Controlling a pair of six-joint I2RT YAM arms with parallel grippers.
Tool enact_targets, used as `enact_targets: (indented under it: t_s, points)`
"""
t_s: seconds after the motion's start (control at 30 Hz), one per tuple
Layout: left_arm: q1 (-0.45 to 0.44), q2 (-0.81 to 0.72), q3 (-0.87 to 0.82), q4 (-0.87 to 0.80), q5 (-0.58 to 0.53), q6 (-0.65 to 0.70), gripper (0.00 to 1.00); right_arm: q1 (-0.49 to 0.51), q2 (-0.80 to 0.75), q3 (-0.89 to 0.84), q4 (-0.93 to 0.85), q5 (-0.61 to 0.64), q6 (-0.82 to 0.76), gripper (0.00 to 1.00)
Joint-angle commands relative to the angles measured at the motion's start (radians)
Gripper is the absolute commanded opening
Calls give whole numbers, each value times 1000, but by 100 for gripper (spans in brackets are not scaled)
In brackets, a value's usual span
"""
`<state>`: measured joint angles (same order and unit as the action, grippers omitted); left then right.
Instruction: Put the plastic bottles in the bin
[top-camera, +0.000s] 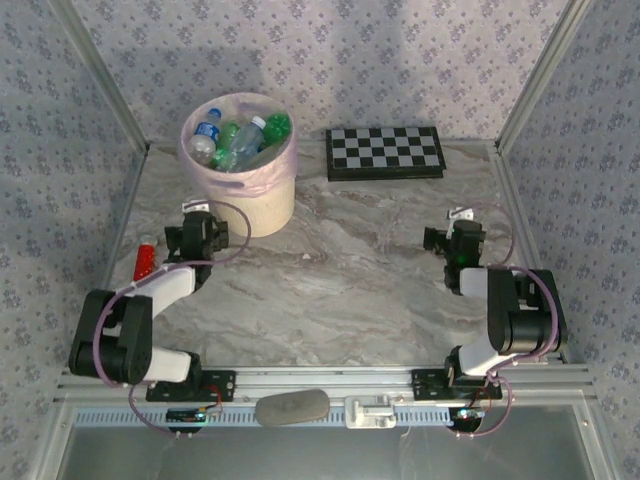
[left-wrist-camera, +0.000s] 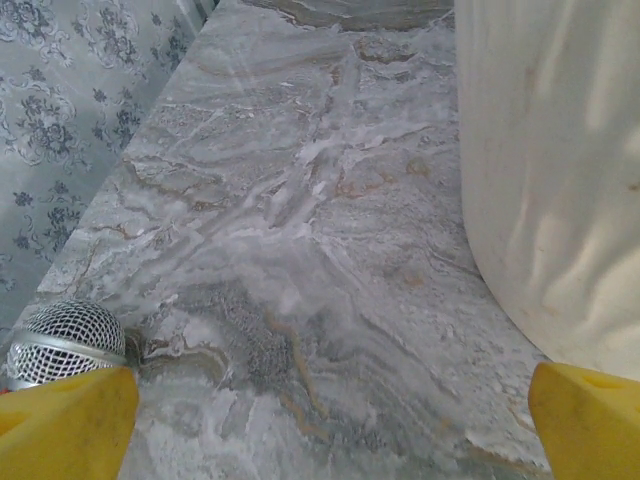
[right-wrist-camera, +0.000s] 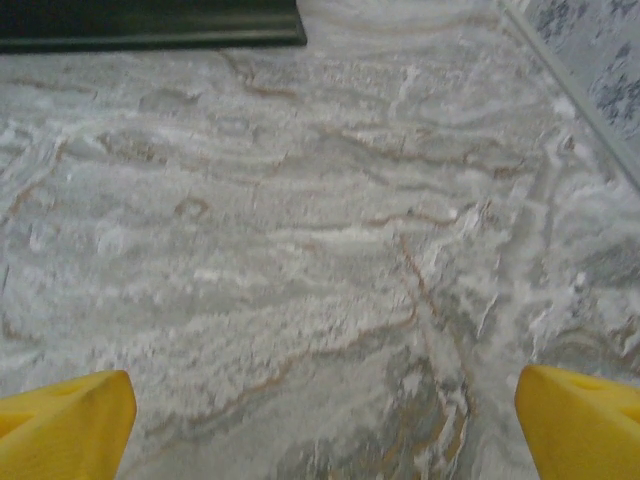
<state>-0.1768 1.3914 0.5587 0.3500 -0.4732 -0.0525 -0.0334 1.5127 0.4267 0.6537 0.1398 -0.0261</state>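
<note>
Bottles (top-camera: 235, 140) fill the bin (top-camera: 262, 215) by the far left corner of the table (top-camera: 350, 290), so the left gripper (left-wrist-camera: 330, 430) and right gripper (right-wrist-camera: 325, 425) hang spread wide, empty.

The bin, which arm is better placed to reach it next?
Left. The left fingers, open, sit right beside the bin wall; the right fingers, also open, are across the table, far from it.

Marble tabletop (top-camera: 340, 270), floral wallpapered walls (top-camera: 330, 55)
</note>
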Motion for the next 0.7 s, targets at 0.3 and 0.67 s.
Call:
enact_targets:
  t_s: [0.3,0.67]
  points:
    - [64,88,-167,480,81,55,100,7,12,-38,166,-66,6,99]
    - [129,151,-177,544,245,37,100,13,11,-39,167,-57,3,99]
